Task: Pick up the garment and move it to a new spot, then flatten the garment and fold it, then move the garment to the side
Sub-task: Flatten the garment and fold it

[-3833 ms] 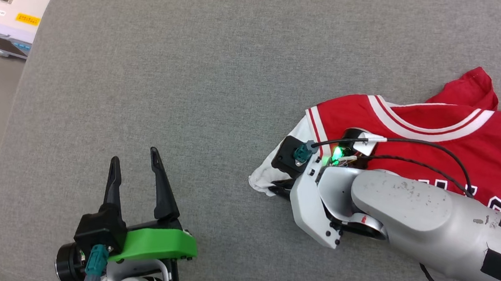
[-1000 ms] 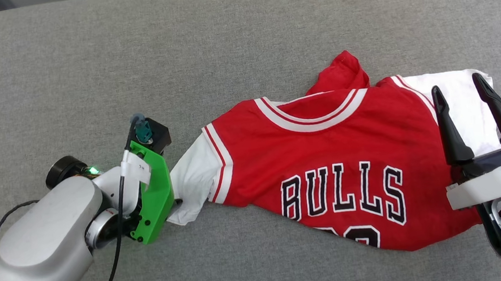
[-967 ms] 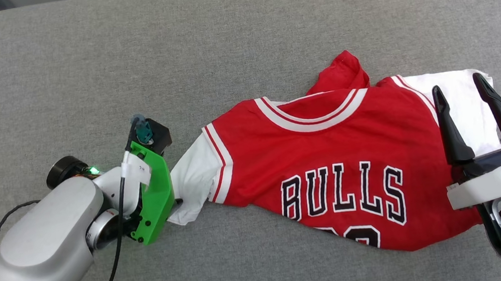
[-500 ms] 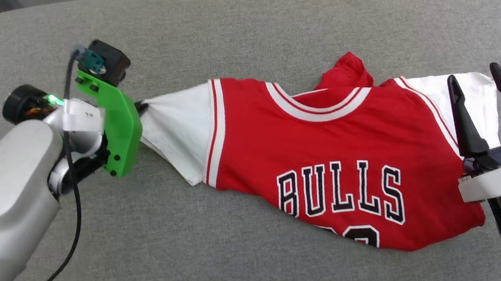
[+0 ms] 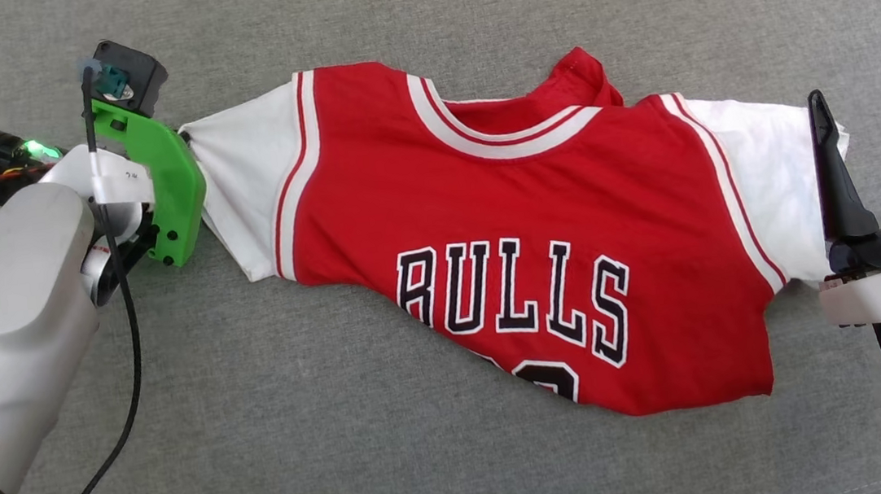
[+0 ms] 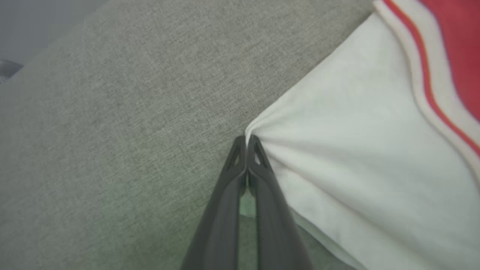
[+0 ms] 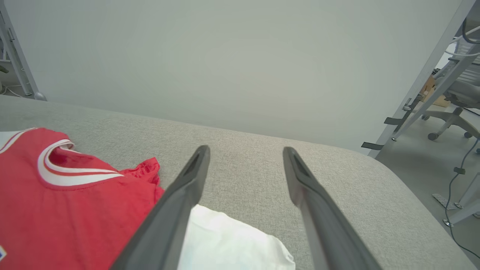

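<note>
Left gripper (image 5: 183,135) first: its two long dark fingers are pressed together on the cuff corner of the white left sleeve (image 5: 238,186), and in the left wrist view the cloth gathers into creases right at the tips (image 6: 246,140). That sleeve is drawn taut, out towards the worktop's left.

The red basketball-jersey-style T-shirt (image 5: 519,214) lies chest-up across the middle of the grey woven-fabric worktop (image 5: 344,421). Its black "BULLS" lettering slants down to the right and the number is partly tucked under at the hem. A red flap of the back pokes out above the striped neckline.

The left arm's pale grey forearm (image 5: 5,309) rises from the lower left. Its wrist is turned so the green bracket (image 5: 164,186) faces the sleeve, with a black cable (image 5: 126,329) trailing down.

Right gripper (image 5: 858,87): fingers spread wide, pointing away from the robot, poised at the outer edge of the white right sleeve (image 5: 777,179). Whether they touch it, I can't tell. From its wrist camera, the fingers (image 7: 180,202) frame bare worktop, sleeve below.
</note>
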{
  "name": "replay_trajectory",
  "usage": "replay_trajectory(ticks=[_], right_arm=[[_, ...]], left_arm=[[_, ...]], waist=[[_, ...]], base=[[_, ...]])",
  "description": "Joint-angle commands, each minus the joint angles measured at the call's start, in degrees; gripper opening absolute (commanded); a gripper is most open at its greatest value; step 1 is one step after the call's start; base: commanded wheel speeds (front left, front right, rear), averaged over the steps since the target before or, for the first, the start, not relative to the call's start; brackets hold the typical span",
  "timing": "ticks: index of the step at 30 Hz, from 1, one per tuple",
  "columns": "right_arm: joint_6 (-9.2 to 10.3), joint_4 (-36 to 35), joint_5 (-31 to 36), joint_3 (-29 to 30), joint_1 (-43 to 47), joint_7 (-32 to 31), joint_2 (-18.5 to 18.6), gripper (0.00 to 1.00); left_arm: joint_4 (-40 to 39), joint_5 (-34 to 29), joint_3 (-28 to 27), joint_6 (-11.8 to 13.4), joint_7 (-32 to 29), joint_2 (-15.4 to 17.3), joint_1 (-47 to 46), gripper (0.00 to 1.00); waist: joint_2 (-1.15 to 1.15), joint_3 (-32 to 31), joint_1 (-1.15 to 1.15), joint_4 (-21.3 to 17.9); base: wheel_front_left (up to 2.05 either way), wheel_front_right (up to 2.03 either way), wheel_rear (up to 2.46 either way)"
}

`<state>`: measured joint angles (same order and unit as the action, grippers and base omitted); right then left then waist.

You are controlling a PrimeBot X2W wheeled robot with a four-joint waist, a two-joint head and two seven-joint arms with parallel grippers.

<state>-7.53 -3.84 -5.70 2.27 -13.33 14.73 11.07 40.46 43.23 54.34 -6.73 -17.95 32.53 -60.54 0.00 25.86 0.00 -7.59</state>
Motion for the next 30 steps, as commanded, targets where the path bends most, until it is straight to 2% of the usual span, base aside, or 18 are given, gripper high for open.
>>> replay_trajectory(ticks=[1, 3, 4, 5, 7, 10, 14, 18, 21, 25, 26, 27, 30], right_arm=[[0.04, -0.3, 0.28, 0.15, -0.98, 0.27, -0.18, 1.0], [0.04, -0.12, 0.24, 0.41, -0.98, 0.27, -0.09, 1.0], [0.04, -0.07, 0.2, 0.69, -0.98, 0.27, -0.03, 1.0], [0.04, -0.02, 0.16, 0.99, -0.96, 0.27, 0.08, 1.0], [0.04, -0.02, -0.15, 1.5, -1.05, 0.27, 0.35, 1.0], [0.04, -0.04, -1.04, 2.97, -1.04, 0.27, 1.08, 1.0], [0.04, 0.66, -2.69, 4.29, -1.64, 0.27, 4.49, 1.0], [0.04, 4.04, -6.28, 2.28, -2.87, -1.15, 9.93, 1.0], [0.04, 5.35, -10.51, -0.6, -4.57, -7.22, 15.03, 1.0], [0.04, 6.42, -17.89, -5.7, -7.09, -18.8, 23.1, 1.0], [0.04, 6.46, -20.43, -7.21, -7.75, -22.12, 25.29, 1.0], [0.04, 6.79, -25.05, -9.84, -8.75, -28.75, 29.05, 1.0], [0.04, 7.29, -31.56, -13.72, -9.65, -38.84, 34.2, 1.0]], left_arm=[[2.53, -0.61, 0.5, 0.17, 0.76, -0.39, 0.81, 0.0], [4.97, -0.46, 0.82, -0.06, 2.56, -1.06, 1.44, 0.0], [5.73, -0.33, 0.59, -0.1, 4.04, -1.41, 1.52, 0.37], [6.51, -0.06, 0.19, -0.16, 6.06, -1.77, 1.69, 1.0], [7.47, -0.26, -0.29, -0.21, 10.37, -1.85, 1.81, 1.0], [7.35, -0.67, -1.77, 1.34, 17.92, -2.1, 2.29, 1.0], [4.66, -0.75, -4.49, 4.74, 28.46, -1.56, 4.24, 1.0], [-1.73, -1.36, -7.63, 9.65, 32.42, -0.4, 7.72, 1.0], [-8.9, -2.57, -10.82, 14.25, 32.87, 0.59, 11.78, 1.0], [-21.88, -6.39, -17.52, 21.35, 32.92, 1.65, 19.64, 1.0], [-25.1, -7.6, -19.15, 23.17, 32.92, 1.71, 22.15, 1.0], [-30.24, -9.74, -22.01, 26.1, 32.93, 1.59, 26.49, 1.0], [-35.44, -12.07, -25.06, 28.27, 32.93, 1.08, 31.89, 1.0]], waist=[[0.0, 0.91, 0.0, -1.06], [0.0, 0.54, 0.0, -0.98], [0.0, 0.22, 0.0, -0.77], [0.0, -0.28, 0.0, -0.49], [0.0, -1.48, 0.0, 0.1], [0.0, -3.65, 0.0, 1.36], [0.0, -6.5, 0.0, 3.2], [0.0, -8.48, 0.0, 4.66], [0.0, -9.18, 0.0, 5.57], [0.0, -9.34, 0.0, 6.64], [0.0, -9.29, 0.0, 6.95], [0.0, -9.07, 0.0, 7.46], [0.0, -8.44, 0.0, 8.28]], base=[[0.0, 0.0, 0.0], [0.0, 0.0, 0.0], [0.0, 0.0, 0.0], [0.0, 0.0, 0.0], [0.0, 0.0, 0.0], [0.0, 0.0, 0.0], [0.0, 0.0, 0.0], [0.0, 0.0, 0.0], [0.0, 0.0, 0.0], [0.0, 0.0, 0.0], [0.0, 0.0, 0.0], [0.0, 0.0, 0.0], [0.0, 0.0, 0.0]])
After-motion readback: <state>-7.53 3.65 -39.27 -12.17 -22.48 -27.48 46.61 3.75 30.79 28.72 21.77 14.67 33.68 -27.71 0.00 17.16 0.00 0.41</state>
